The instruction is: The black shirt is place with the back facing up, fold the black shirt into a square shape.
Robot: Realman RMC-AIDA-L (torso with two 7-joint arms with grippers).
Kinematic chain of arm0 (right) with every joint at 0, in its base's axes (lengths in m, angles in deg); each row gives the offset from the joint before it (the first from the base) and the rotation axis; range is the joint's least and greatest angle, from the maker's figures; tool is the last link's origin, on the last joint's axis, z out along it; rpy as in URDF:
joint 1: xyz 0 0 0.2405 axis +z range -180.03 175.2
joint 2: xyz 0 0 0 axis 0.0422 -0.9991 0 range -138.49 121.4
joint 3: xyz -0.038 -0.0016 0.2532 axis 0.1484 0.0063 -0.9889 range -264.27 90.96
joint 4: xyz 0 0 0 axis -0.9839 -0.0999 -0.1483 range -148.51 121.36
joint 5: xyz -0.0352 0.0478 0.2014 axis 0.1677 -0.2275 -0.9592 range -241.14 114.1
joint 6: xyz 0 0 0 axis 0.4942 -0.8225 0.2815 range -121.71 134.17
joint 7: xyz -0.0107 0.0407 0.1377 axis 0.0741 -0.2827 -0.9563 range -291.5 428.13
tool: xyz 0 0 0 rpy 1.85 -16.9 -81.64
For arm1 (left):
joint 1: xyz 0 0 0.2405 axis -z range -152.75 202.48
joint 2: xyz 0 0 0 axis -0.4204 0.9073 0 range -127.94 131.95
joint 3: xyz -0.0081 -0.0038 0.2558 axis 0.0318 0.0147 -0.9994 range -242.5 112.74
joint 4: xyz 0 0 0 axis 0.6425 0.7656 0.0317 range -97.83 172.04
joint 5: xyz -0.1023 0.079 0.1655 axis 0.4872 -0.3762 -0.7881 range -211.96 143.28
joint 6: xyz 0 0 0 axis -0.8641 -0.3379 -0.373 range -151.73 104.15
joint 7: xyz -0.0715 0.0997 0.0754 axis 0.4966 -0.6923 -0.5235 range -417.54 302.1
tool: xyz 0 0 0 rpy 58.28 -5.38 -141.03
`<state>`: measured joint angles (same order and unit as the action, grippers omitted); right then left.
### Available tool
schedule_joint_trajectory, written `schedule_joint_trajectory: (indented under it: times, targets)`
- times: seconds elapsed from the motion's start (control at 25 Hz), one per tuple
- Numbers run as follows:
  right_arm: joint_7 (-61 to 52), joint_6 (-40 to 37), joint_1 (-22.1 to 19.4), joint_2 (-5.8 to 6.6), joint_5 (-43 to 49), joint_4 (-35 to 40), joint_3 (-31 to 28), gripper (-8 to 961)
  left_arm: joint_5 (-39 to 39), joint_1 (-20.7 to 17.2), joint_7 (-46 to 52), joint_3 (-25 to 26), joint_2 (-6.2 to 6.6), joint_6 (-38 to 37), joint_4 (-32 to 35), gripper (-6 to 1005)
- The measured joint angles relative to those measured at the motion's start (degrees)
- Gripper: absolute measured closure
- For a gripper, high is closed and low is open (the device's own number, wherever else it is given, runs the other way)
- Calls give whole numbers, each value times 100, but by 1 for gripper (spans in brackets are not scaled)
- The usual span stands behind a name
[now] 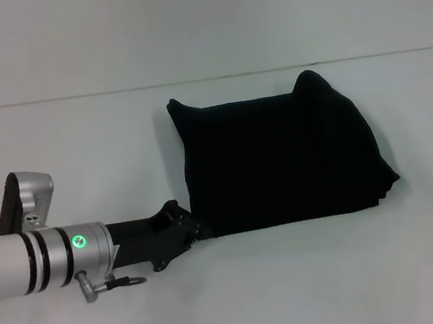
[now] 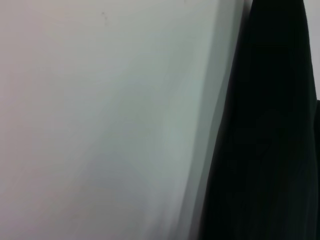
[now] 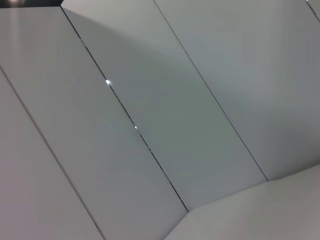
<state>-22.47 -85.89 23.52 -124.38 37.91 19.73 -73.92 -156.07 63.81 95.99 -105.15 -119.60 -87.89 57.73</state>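
Observation:
The black shirt (image 1: 280, 157) lies on the white table (image 1: 77, 132) as a roughly square folded bundle, a little right of centre in the head view. Two small peaks of cloth stick up at its far corners. My left gripper (image 1: 196, 230) reaches in from the left and sits at the shirt's near-left corner, black against black cloth. In the left wrist view the black shirt (image 2: 270, 130) fills one side of the picture beside bare table (image 2: 100, 120). My right arm is out of the head view.
The table's far edge meets a pale wall (image 1: 198, 20) behind the shirt. The right wrist view holds only grey wall panels (image 3: 160, 120) with thin seams.

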Motion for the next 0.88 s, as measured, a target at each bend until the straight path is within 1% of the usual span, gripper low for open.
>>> schedule_joint_trajectory:
  times: [0.16, 0.32, 0.52, 0.6, 0.68, 0.8, 0.88]
  targets:
    - [0, 14, 10, 0, -2, 0, 0, 88, -1, -29, -90, -11, 38, -131, 29, 992]
    - [-1, 14, 21, 0, -2, 0, 0, 88, -4, -215, -185, 11, 78, -391, 155, 992]
    - [-11, 25, 25, 4, -2, 0, 0, 89, 0, -719, -207, 33, 31, -691, 566, 993]
    - [-10, 30, 26, -10, -2, -1, 0, 89, 16, -853, -234, 38, 19, -739, 633, 993]
    - [-9, 41, 27, -32, -1, 0, 4, 89, 17, -891, -297, 104, 26, -820, 620, 993]
    - [-9, 46, 32, -52, 17, 0, 38, 89, -1, -871, -447, 334, 113, -1070, 559, 992]
    - [-10, 52, 36, -55, 38, 0, 85, 89, -4, -883, -515, 380, 168, -1282, 678, 992]
